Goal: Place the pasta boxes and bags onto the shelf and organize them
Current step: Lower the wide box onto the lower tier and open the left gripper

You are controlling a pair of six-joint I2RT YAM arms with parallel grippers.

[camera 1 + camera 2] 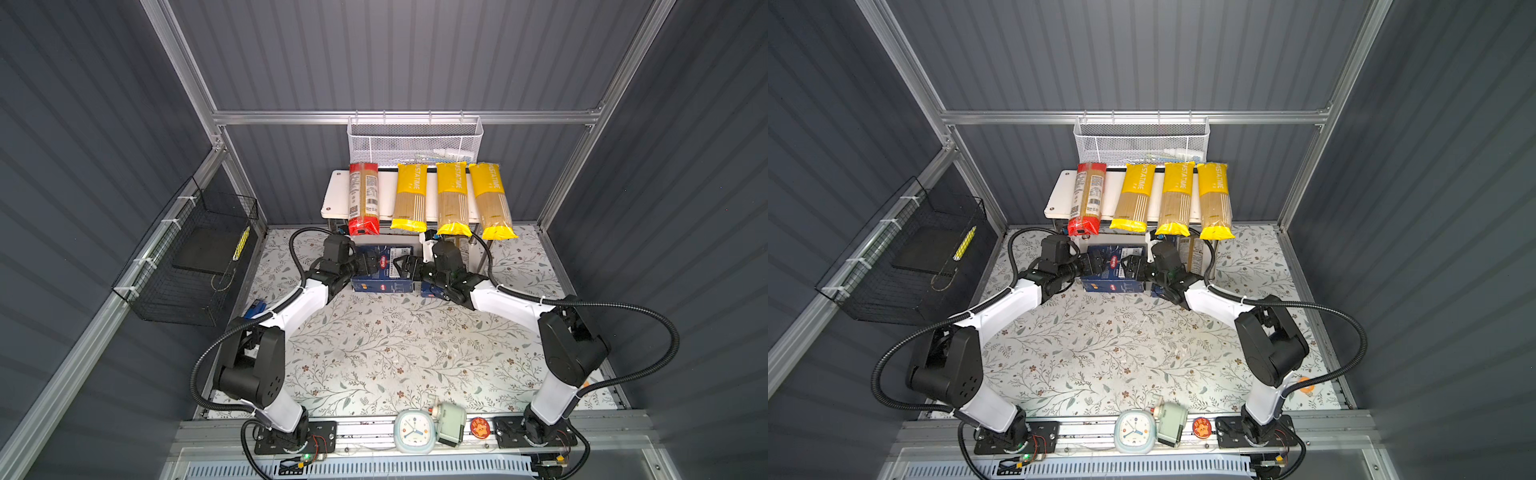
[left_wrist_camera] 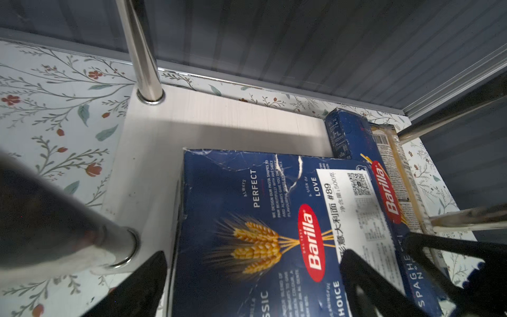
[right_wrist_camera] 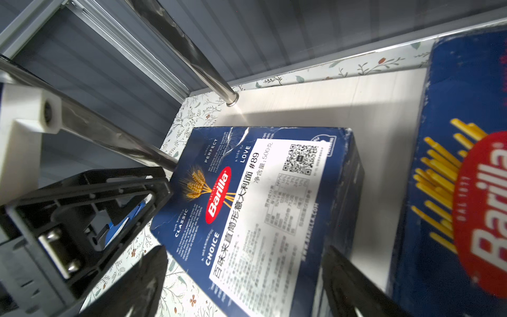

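Trouble most likely at the near side of the wide Barilla carton (image 3: 260, 205): lies flat on the shelf's lower board (image 2: 219, 118), but only partly, with that side out past the board's front edge, over the floral counter (image 1: 395, 353) and right under both sets of jaws. Could tip or slide off forward if dragged during a retreat.

Right jaws spread wide and gripping nothing, fingers (image 3: 142, 282) either side of the near edge. Left jaws parted too, one finger beside the carton's flank, the other over its top face; impossible to tell whether pressing or merely close.

Could also skew if pushed harder from one side, jamming against the Spaghetti carton (image 2: 354, 137) just beyond the right jaws or the chrome post (image 2: 115, 244) beside the left jaws.

Overhead, a second hazard: red-ended pack (image 1: 363, 195) and three yellow packs (image 1: 451, 199) overhanging the top board, straight above both wrists. Probably easy to knock down with a rising arm.

Long axis running left to right, across the shelf. Logo face up, far side toward the rear wall, roughly square to the Spaghetti carton.
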